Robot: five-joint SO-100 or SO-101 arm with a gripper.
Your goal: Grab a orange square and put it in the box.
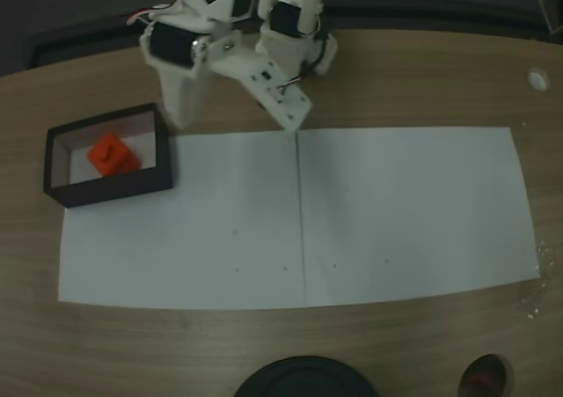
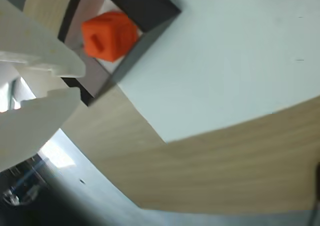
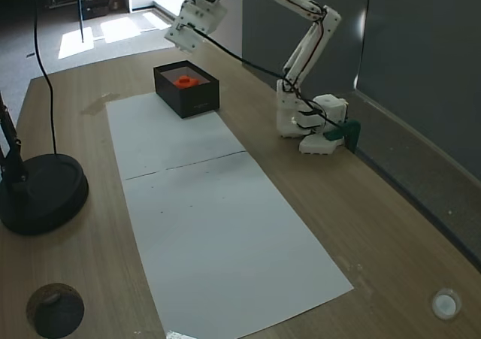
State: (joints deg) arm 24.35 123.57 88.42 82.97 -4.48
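The orange square [image 1: 112, 155] lies inside the box [image 1: 114, 186], a shallow black-walled tray on the table's left in a fixed view. The wrist view looks down on the orange square [image 2: 107, 35] in a corner of the box [image 2: 150, 5]. My gripper [image 1: 237, 120] hangs above and just right of the box, open, with nothing between its white fingers [image 2: 35, 45]. Another fixed view has the gripper [image 3: 183, 42] raised over the far side of the box [image 3: 197, 98], with the orange square [image 3: 186, 82] resting inside.
Two white paper sheets [image 1: 299, 221] cover the table's middle, and the box stands at their corner. A black round lamp base [image 3: 37, 192] and a table hole [image 3: 52, 309] sit at the near edge. The arm's base [image 3: 308, 125] stands by the wall.
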